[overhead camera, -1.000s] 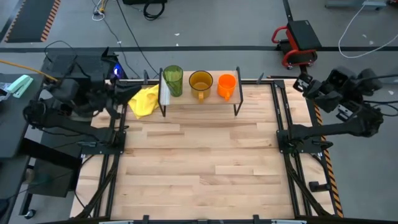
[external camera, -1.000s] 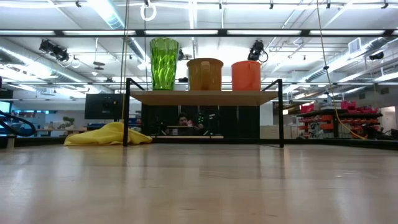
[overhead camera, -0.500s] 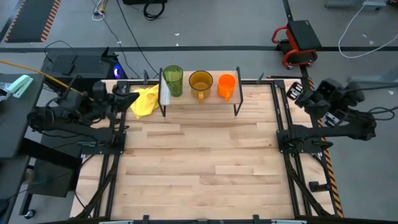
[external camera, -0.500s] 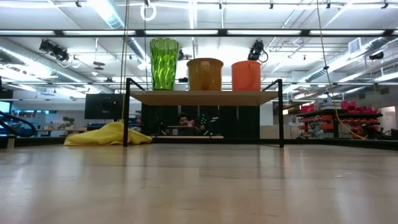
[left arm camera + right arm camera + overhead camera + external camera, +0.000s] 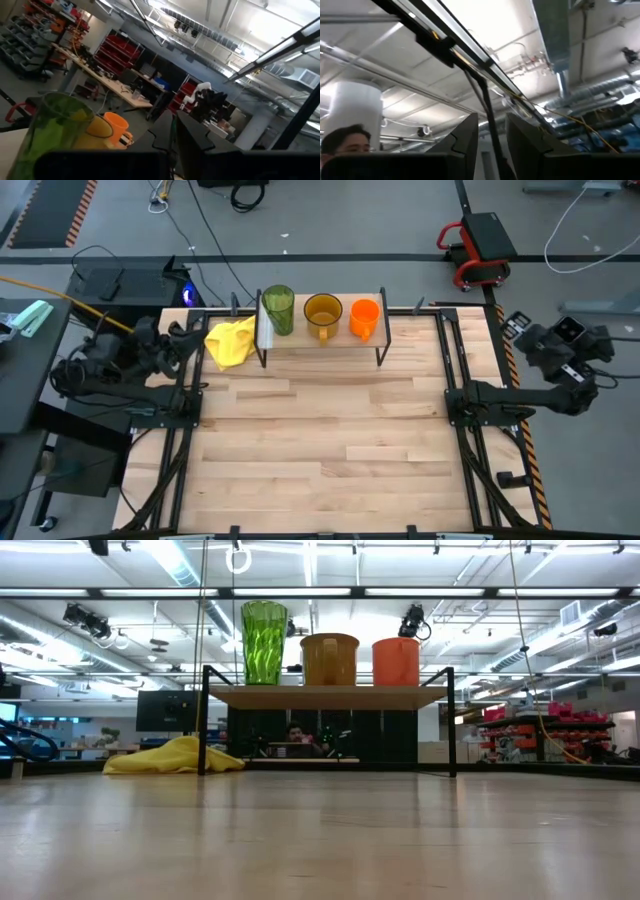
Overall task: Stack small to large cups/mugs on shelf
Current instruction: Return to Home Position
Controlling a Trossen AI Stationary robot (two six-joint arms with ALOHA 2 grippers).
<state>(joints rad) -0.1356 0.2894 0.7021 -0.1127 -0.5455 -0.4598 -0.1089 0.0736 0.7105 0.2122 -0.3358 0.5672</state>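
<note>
Three cups stand in a row on the shelf (image 5: 320, 332) (image 5: 325, 696). They are the green tumbler (image 5: 278, 308) (image 5: 264, 642), the yellow-brown mug (image 5: 322, 312) (image 5: 329, 659) and the orange mug (image 5: 364, 317) (image 5: 396, 661), each resting on its base. My left gripper (image 5: 192, 335) (image 5: 173, 117) is shut and hangs off the table's left far corner, beside the yellow cloth. Its wrist view shows the tumbler (image 5: 50, 130) and the orange mug (image 5: 117, 131). My right gripper (image 5: 512, 323) (image 5: 492, 117) is beyond the table's right edge, tipped upward, with a narrow gap between its fingers.
A crumpled yellow cloth (image 5: 230, 342) (image 5: 175, 756) lies on the table left of the shelf. Black frame rails (image 5: 452, 370) run along the table's left and right sides. A person's head (image 5: 342, 140) shows in the right wrist view, and another person (image 5: 297, 735) sits behind the shelf.
My left gripper drew back from the yellow cloth toward the table's left edge. My right gripper swung toward the table, then pulled away past the right edge. The three cups and the cloth have stayed where they were.
</note>
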